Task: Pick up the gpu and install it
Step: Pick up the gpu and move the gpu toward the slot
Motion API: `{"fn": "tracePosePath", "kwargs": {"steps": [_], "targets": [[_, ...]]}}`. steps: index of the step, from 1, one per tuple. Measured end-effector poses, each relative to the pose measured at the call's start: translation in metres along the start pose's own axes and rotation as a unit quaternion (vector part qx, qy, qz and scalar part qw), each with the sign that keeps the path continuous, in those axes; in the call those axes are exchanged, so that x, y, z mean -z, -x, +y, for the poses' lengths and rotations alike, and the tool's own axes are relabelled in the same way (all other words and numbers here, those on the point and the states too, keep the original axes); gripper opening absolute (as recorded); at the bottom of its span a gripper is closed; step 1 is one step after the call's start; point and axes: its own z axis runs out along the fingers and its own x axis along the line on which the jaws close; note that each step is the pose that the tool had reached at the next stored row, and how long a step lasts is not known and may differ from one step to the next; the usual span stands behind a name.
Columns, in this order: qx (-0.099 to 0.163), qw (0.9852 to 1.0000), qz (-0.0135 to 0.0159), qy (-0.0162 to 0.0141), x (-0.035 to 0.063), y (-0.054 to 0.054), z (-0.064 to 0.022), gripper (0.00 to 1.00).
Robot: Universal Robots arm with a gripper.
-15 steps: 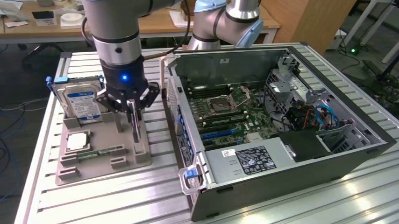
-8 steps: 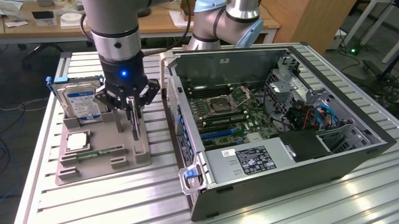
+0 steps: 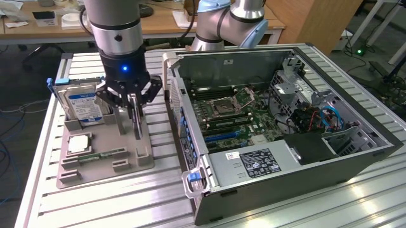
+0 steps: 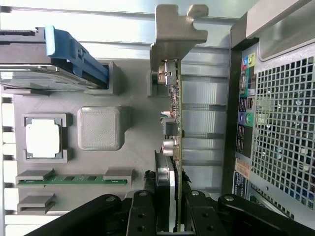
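Note:
The gpu [image 3: 137, 123] hangs upright as a thin dark card, clamped at its top edge by my gripper [image 3: 132, 100] over the grey parts holder [image 3: 136, 161]. In the wrist view the gpu [image 4: 176, 113] shows edge-on, with a green board and a silvery metal bracket [image 4: 172, 39] at its far end. The gripper [image 4: 170, 221] is shut on it, a black finger [image 4: 142, 216] on either side. Whether the card's lower edge still sits in the holder's slot, I cannot tell. The open computer case [image 3: 285, 118] lies beside it, toward the exterior view's right.
The holder also carries a hard drive [image 3: 82, 104] with a blue-white label, a processor [image 3: 79, 142] and a green memory stick [image 3: 101, 155]. The case's rear grille [image 4: 280, 123] is close to the card. The lower part of my own arm [image 3: 222, 23] stands behind the case.

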Motion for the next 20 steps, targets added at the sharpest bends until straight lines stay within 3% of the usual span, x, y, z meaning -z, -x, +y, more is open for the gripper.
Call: {"fn": "tracePosePath", "kwargs": {"steps": [20], "targets": [[0.0,1.0,-0.0001,0.0022,0.025,0.001,-0.0005,0.28]]}}
